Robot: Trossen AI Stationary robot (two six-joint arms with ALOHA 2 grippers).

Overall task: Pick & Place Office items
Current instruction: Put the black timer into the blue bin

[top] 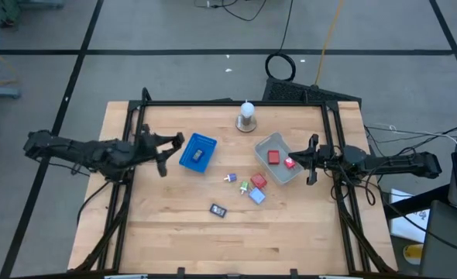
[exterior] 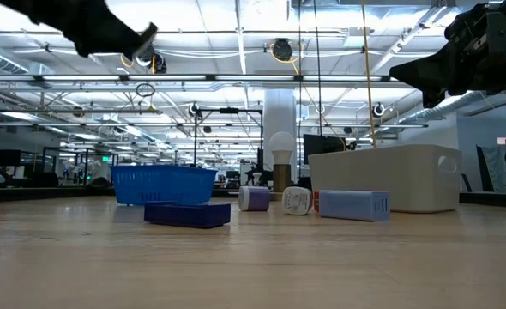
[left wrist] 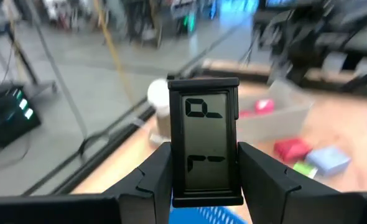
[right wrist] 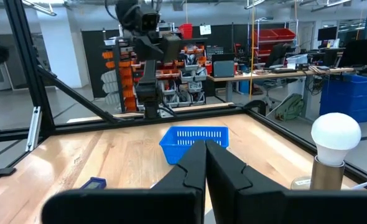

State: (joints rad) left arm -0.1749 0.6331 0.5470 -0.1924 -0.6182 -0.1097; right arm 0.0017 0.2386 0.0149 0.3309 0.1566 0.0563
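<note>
One dark block (left wrist: 204, 149) hides the left tool's (left wrist: 203, 180) view.

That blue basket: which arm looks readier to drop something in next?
The left. Its gripper hangs right beside the blue basket, fingers clamped on a dark rectangular item. The right gripper is by the clear tray, fingers together, holding nothing.

Pale wooden table (top: 174, 225), blue plastic mesh basket (top: 197, 152), translucent grey plastic tray (top: 279, 147)
</note>
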